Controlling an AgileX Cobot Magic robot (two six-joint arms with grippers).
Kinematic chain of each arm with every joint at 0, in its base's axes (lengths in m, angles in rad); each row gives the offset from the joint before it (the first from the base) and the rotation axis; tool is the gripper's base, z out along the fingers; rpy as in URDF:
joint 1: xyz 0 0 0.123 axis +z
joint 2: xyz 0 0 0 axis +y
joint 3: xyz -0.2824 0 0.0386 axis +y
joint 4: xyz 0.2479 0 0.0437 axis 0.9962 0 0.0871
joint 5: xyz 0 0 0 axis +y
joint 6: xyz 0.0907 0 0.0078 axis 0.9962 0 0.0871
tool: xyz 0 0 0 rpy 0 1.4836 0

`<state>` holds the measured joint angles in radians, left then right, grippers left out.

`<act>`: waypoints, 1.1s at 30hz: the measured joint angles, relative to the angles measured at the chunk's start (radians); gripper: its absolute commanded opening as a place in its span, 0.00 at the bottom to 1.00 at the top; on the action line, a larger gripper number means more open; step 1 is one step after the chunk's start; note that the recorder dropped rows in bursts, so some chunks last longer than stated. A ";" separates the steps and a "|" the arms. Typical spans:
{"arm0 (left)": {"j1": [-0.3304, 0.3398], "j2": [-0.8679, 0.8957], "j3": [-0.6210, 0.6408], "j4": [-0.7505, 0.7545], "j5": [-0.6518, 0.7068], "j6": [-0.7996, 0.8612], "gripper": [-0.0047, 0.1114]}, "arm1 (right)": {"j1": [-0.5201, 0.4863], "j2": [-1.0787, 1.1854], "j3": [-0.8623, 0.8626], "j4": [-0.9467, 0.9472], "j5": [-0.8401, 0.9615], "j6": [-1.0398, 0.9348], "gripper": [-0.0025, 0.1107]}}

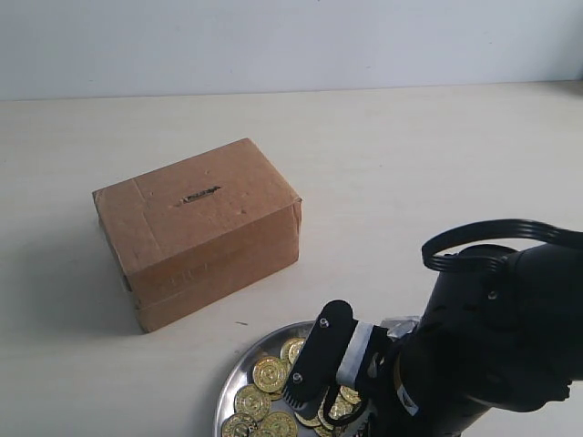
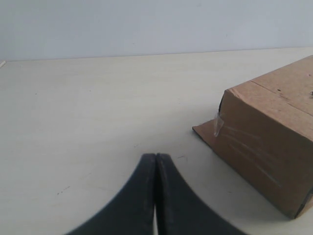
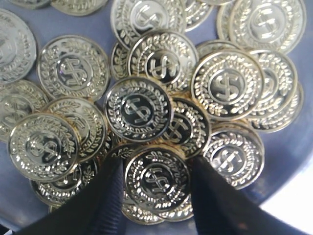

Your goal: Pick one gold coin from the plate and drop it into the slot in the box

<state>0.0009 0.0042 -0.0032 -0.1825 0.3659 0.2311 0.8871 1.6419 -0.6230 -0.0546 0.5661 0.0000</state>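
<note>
**Right claw.** The right claw [image 3: 157,193] hangs low over the plate [image 1: 239,375], tips down among the gold coins. Its jaws stand parted about one coin wide. One coin [image 3: 157,177] lies flat, face up, directly between the two fingers [image 3: 105,200], on top of the pile and overlapping the coins under it. Each finger stands just beside the coin's rim. Whether the pads already bear on that rim cannot be told.

**Governing relation.** The coin is round and has no long axis, so the grip line is simply the diameter that runs from finger to finger. The coin sits centred on that line. In judgement, no sideways correction is needed. Neighbouring coins touch the target and may be dragged up with it.

**Destination.** The box [image 1: 200,228] stands well apart from the right claw, beyond the plate's far rim and to its left. The slot [image 1: 199,195] is in the box top, its long axis along the longer side of the top.

**Left claw.** The left claw [image 2: 155,196] is fully closed and empty, well above the counter [image 2: 98,107] with a box end beside it. The right arm is the nearer one to the coins.
</note>
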 measured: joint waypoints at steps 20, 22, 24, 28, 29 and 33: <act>0.000 0.000 0.000 0.000 0.000 0.000 0.04 | 0.000 -0.075 0.000 0.000 -0.007 0.000 0.22; 0.000 0.000 0.000 0.000 0.000 0.000 0.04 | 0.000 -0.082 0.000 0.000 -0.007 0.000 0.22; 0.000 0.000 0.000 0.000 0.000 0.000 0.04 | 0.000 -0.091 0.000 0.000 -0.007 0.000 0.22; 0.000 0.000 0.000 0.000 0.000 0.000 0.04 | 0.000 -0.115 0.000 0.012 -0.007 0.000 0.22; 0.000 0.000 0.000 0.000 0.000 0.000 0.04 | 0.000 -0.123 0.000 0.019 -0.008 0.000 0.22; 0.000 0.000 0.000 0.000 0.000 0.000 0.04 | 0.000 -0.157 0.000 0.055 -0.010 0.000 0.22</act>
<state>0.0009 0.0042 -0.0032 -0.1825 0.3659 0.2311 0.8871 1.4845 -0.6225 0.0000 0.5557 0.0000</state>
